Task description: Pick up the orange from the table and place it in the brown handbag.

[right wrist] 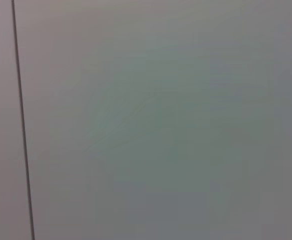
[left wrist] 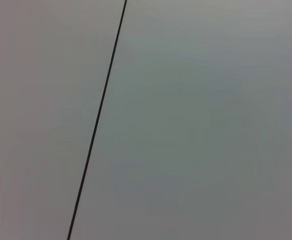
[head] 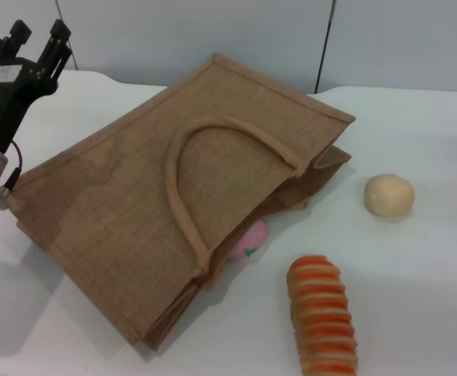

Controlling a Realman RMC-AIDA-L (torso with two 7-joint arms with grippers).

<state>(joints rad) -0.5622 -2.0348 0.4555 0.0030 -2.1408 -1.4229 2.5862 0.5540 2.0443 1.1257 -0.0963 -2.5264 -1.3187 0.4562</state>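
The brown handbag (head: 189, 204) lies flat on the white table in the head view, its mouth facing right and one loop handle (head: 183, 188) lying on top. The orange is not in view in any frame. A pink object with a green speck (head: 249, 239) peeks out at the bag's mouth. My left gripper (head: 34, 39) is raised at the far left, above and behind the bag's left corner, with its fingers apart and nothing between them. My right gripper is out of view. Both wrist views show only a plain grey wall with a dark seam.
A pale beige ball (head: 388, 195) lies to the right of the bag. An orange-and-cream ribbed roll (head: 322, 315) lies at the front right. The white table (head: 416, 141) extends back to the grey wall.
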